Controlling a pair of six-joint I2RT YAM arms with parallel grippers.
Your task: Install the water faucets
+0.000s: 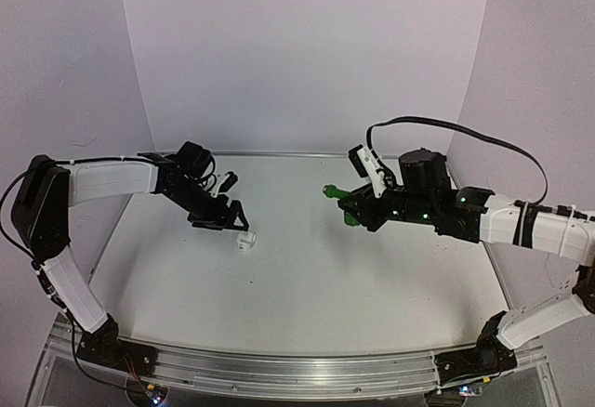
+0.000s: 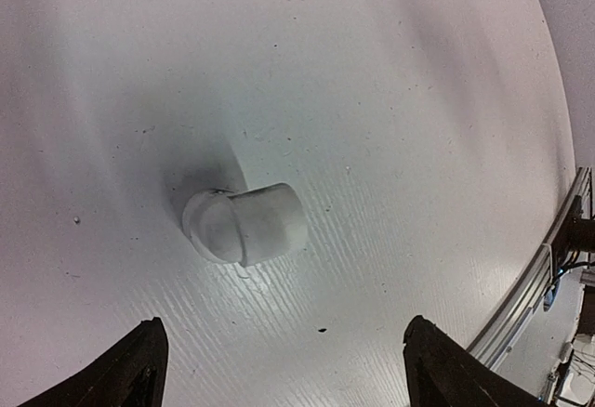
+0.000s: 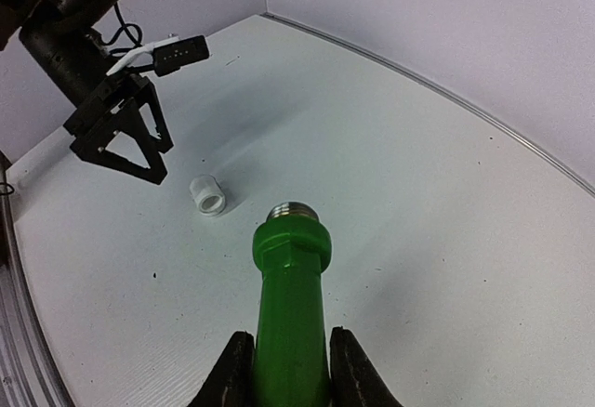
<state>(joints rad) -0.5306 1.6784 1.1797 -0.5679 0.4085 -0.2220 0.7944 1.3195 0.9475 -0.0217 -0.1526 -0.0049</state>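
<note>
Two grippers show: the right gripper (image 3: 290,370) clamps one green tap (image 3: 293,286), raised over the right half of the table (image 1: 372,277). The left gripper (image 2: 284,356) hangs spread wide above one white fitting (image 2: 246,224), lying left of centre.

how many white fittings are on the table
1. The white fitting lies on the table just ahead of the open left pincer, untouched. The right pincer holds only the green faucet; no other shows.

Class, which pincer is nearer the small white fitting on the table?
Left. The left pincer hovers open right by the white fitting; the right pincer is across the table, gripping the green tap.
</note>
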